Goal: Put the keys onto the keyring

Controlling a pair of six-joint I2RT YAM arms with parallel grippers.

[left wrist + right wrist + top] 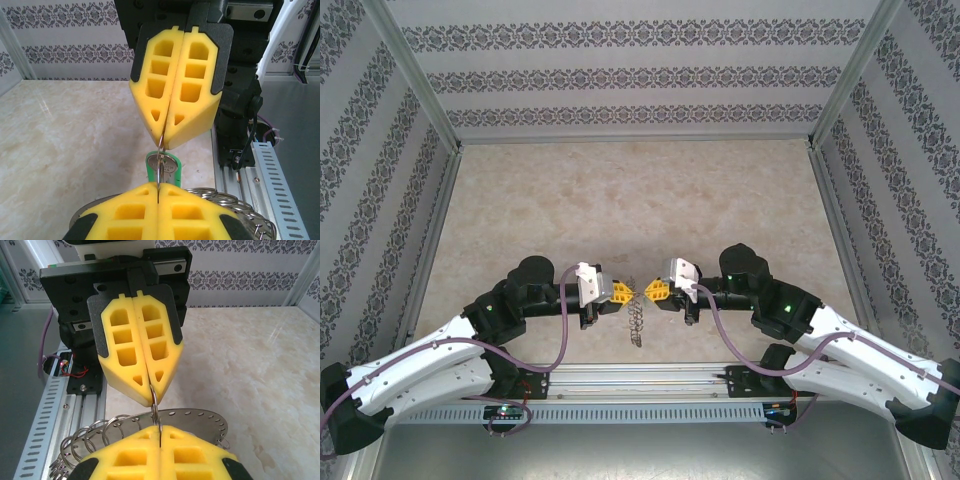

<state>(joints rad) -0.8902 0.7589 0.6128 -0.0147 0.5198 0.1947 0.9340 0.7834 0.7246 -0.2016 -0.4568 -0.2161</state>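
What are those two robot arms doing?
They're working on keys. The left gripper and the right gripper meet tip to tip above the table, both shut on one small silver ring. A key with a green head sits right at that ring. The big keyring, with many loops round its rim, is just under them.

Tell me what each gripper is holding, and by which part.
One small metal ring, pinched at opposite edges: the left gripper on one, the right gripper on the other. The green key sits between the tips, apparently ungripped.
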